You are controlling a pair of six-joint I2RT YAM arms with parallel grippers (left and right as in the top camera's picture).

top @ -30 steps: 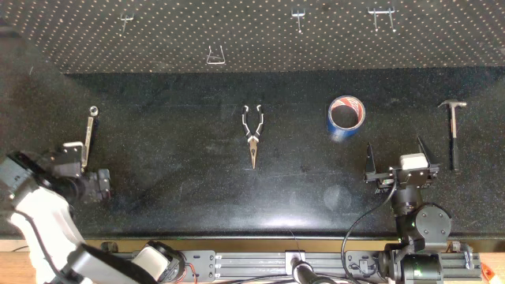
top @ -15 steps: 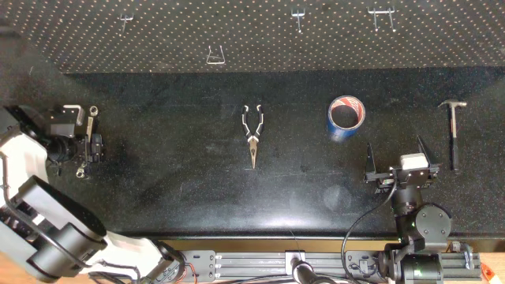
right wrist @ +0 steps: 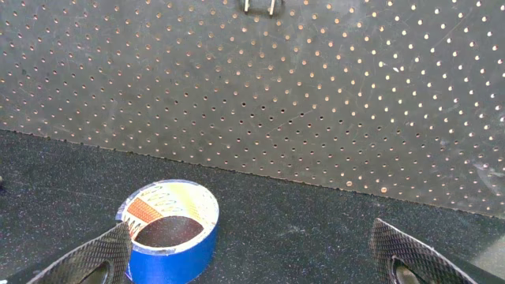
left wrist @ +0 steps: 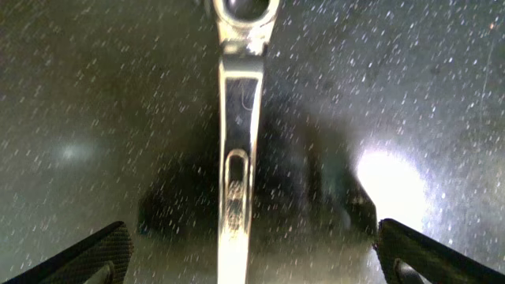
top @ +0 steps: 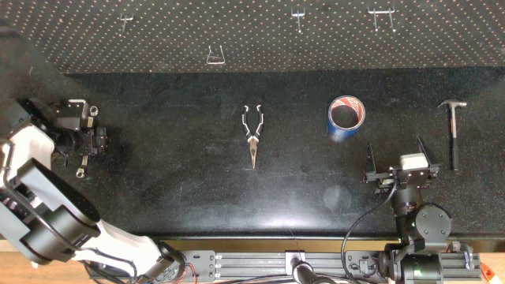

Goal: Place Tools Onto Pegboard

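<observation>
A silver wrench (left wrist: 237, 158) lies flat on the black worktop at the far left, its ring end (top: 93, 110) toward the pegboard. My left gripper (top: 79, 134) hovers over its shaft, open, one finger (left wrist: 87, 256) on each side of the handle. Needle-nose pliers (top: 252, 134) lie mid-table. A blue tape roll (top: 346, 117) stands right of centre, and it sits ahead of my right gripper (right wrist: 252, 264). A hammer (top: 454, 134) lies at the far right. My right gripper (top: 396, 158) rests open near the front, between tape and hammer.
The pegboard (top: 260, 35) runs along the back and carries several metal hooks, among them one (top: 215, 55) left of centre and a double hook (top: 382, 16) at the right. A hook (right wrist: 260, 6) hangs above the tape.
My left arm swung from the front-left corner toward the back and now sits over the wrench shaft. The right arm and the other tools have not moved.
</observation>
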